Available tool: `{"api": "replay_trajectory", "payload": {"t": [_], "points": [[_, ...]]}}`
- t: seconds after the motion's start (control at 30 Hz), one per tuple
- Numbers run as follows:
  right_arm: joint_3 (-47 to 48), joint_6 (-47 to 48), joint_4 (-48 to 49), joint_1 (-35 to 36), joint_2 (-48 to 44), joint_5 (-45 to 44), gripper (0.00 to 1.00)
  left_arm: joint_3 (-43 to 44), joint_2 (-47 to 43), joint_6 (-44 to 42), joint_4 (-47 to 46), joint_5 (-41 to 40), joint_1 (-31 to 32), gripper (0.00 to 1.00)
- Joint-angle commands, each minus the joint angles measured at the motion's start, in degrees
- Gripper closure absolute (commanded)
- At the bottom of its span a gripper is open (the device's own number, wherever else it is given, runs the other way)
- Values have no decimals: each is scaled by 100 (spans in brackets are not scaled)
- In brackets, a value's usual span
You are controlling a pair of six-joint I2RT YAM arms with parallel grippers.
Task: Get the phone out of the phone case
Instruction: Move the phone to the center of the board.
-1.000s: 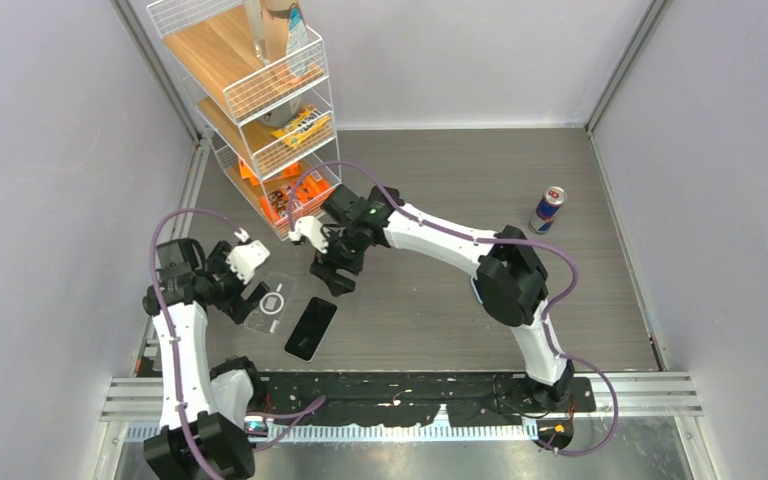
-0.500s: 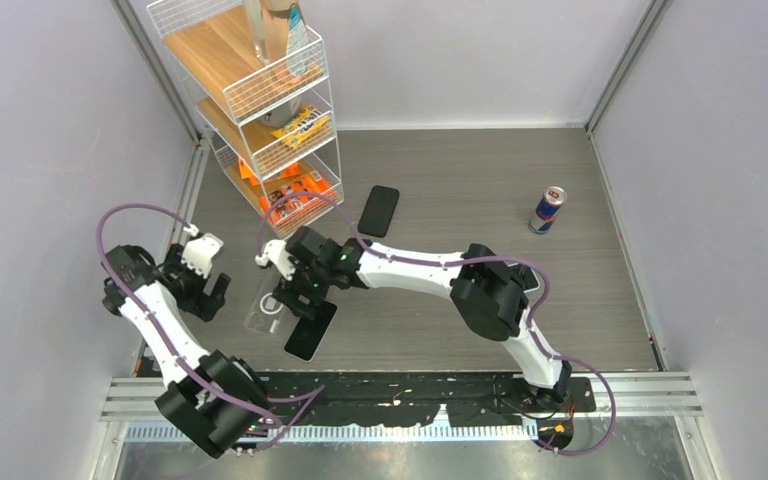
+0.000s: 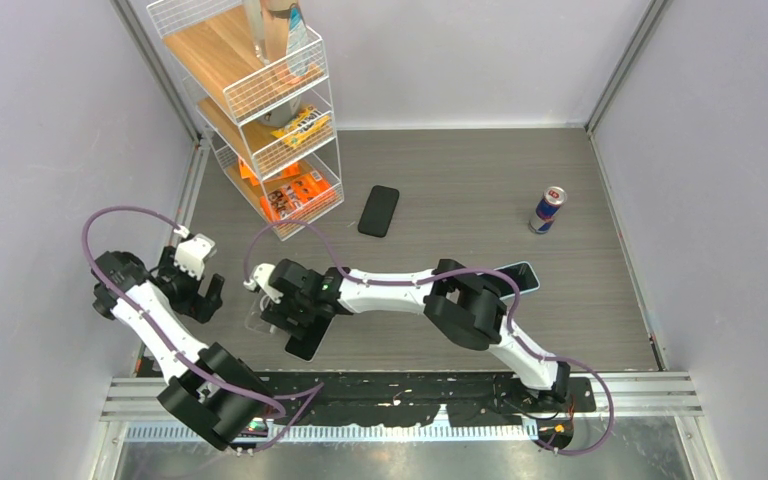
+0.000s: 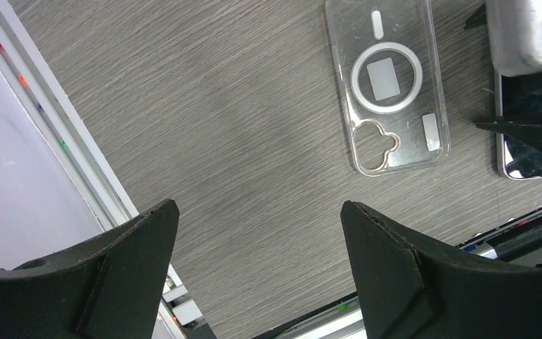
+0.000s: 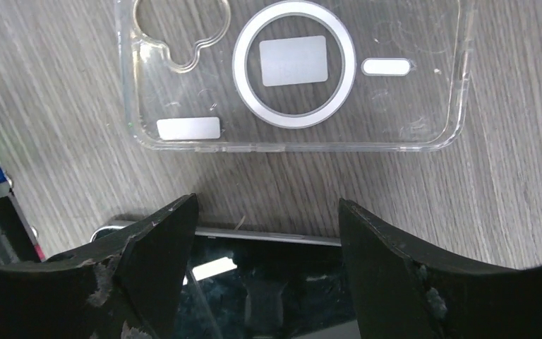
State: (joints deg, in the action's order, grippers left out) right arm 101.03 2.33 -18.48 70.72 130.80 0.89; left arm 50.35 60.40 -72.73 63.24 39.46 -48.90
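The clear phone case [image 5: 296, 74] lies empty and flat on the table, its white ring up; it also shows as the case [image 4: 388, 85] and the case [image 3: 256, 322]. The black phone [image 5: 268, 282] lies bare right beside it, screen up, seen as the phone [image 3: 308, 343] near the front edge. My right gripper [image 5: 266, 205] hangs open low over the phone's long edge next to the case, holding nothing; from above, the right gripper [image 3: 290, 312] covers part of both. My left gripper [image 4: 259, 208] is open over bare table left of the case, seen from above as the left gripper [image 3: 203, 300].
A wire shelf [image 3: 260, 110] with snack packs stands at the back left. A second black phone [image 3: 378, 210] lies mid-table, a blue and silver can [image 3: 547, 208] stands at the right, and a blue-edged phone [image 3: 520, 275] lies behind the right arm's elbow. A metal rail [image 4: 77, 162] borders the left edge.
My right arm swung left and toward the front, coming down over the case and phone. My left arm drew back to the left, away from the case. Both grippers stayed open.
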Motion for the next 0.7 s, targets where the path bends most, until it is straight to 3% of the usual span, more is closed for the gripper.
{"api": "replay_trajectory", "payload": {"t": [0.0,0.23,0.67], "points": [[347,-122,168,41,52,-395,22,177,-63,-171,137,258,-92,11],[51,-12,159,124,-78,-467,22,209,-64,-204,209,368,-111,11],[-1688,1127,75,-44,-1241,-175,26,215,-156,-272,378,459,-111,11]]}}
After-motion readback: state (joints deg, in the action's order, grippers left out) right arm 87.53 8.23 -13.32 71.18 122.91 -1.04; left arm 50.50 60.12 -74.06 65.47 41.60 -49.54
